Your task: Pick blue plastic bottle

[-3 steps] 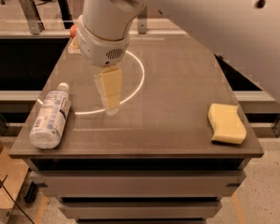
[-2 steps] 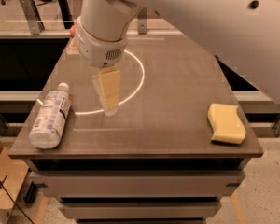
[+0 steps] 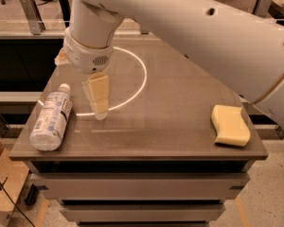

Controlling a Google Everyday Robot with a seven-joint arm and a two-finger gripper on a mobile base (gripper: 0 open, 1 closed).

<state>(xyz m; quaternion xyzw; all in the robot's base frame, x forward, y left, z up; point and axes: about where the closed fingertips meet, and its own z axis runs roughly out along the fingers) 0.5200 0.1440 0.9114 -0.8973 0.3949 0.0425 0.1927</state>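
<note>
The blue plastic bottle [image 3: 51, 117] is clear with a white cap and a pale printed label. It lies on its side near the front left corner of the table [image 3: 170, 131], cap pointing away from the camera. My gripper [image 3: 99, 109] hangs from the white wrist [image 3: 88, 51] well above the table top, a short way right of the bottle and apart from it. It holds nothing.
A yellow sponge [image 3: 230, 125] lies near the table's front right edge. A thin white ring [image 3: 143, 74] is marked on the table top behind the gripper. My gripper's other finger shows at the far left edge, partly hidden by the wrist. My large white arm crosses the upper right.
My gripper has moved a little to the left, closer to the bottle. The bottle and the sponge have not moved.
</note>
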